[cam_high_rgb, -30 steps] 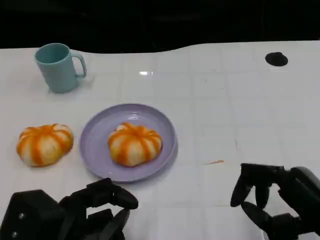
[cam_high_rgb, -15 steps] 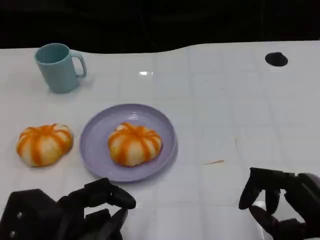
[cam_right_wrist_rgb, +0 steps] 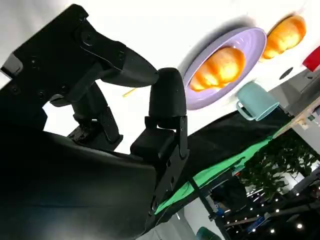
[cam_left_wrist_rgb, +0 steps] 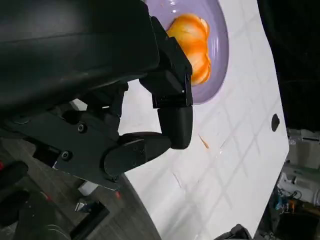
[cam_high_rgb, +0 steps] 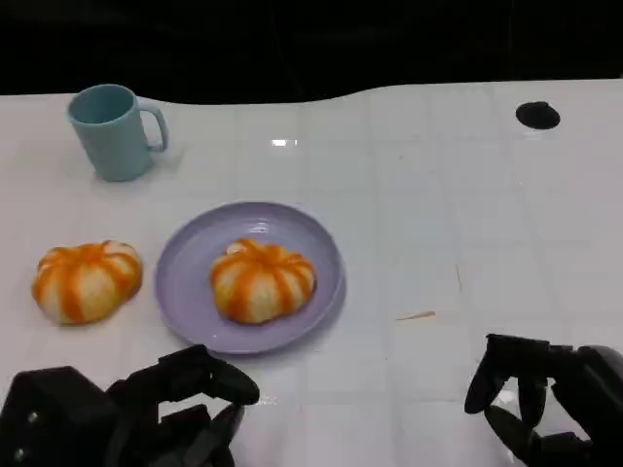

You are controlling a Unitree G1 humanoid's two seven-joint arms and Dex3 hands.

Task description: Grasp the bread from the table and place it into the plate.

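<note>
One bread roll sits in the lavender plate; a second roll lies on the white worktop just left of the plate. Nearer than the plate, the left hand and right hand hang closed, fingers together, grasping nothing.

Matte black robot hand, rounded shell, small screws

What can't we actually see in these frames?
- Left hand: lower part cut off by the head view's bottom edge.
- Right hand: cut off at the head view's lower right corner.
- Plate: near half hidden behind the left hand's shell, left wrist view.
- Black spot on the table: too small to identify.
</note>
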